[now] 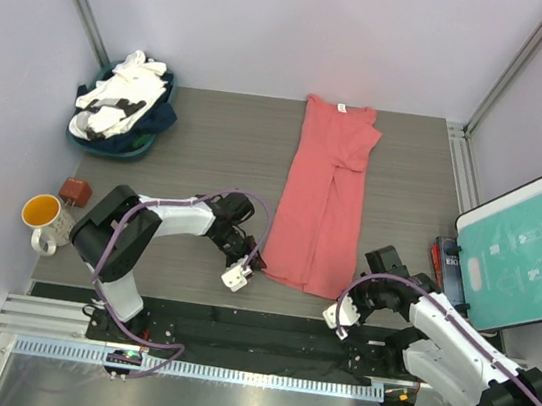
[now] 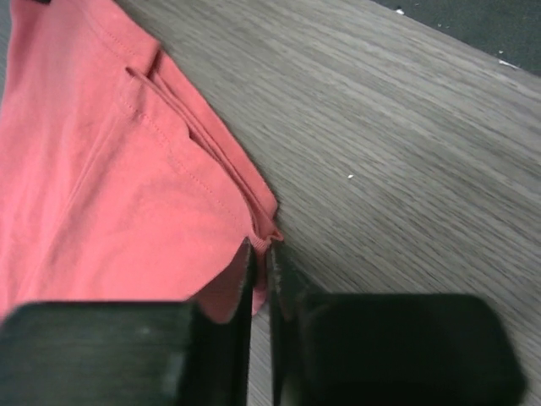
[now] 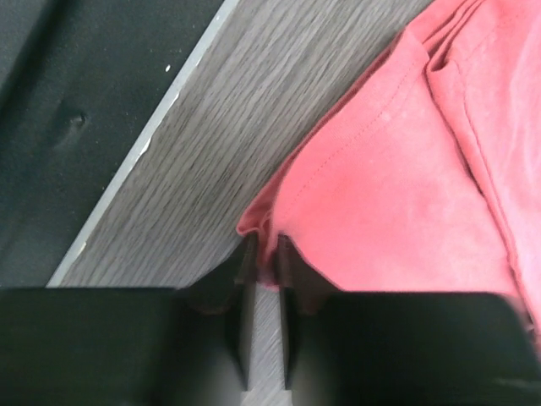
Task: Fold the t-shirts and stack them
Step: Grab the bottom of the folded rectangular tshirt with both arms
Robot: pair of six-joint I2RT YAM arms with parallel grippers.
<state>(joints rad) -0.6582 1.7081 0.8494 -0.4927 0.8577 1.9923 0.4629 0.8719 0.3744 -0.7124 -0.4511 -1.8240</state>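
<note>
A coral-red t-shirt (image 1: 324, 200) lies on the wooden table, folded lengthwise into a long strip, with its white neck tag at the far end. My left gripper (image 1: 237, 277) is at the strip's near left corner. In the left wrist view its jaws (image 2: 261, 247) are shut on the hem corner (image 2: 269, 227). My right gripper (image 1: 339, 317) is at the near right corner. There the jaws (image 3: 262, 241) pinch the folded hem edge (image 3: 258, 222). More t-shirts, white and dark navy (image 1: 124, 102), are heaped in a basket at the back left.
An orange-lined mug (image 1: 42, 216) and a small brown object (image 1: 76, 191) stand on the table's left edge. A teal board (image 1: 536, 255) leans at the right, with red and black items (image 1: 447, 263) beside it. A black mat (image 3: 51, 101) borders the table's near edge.
</note>
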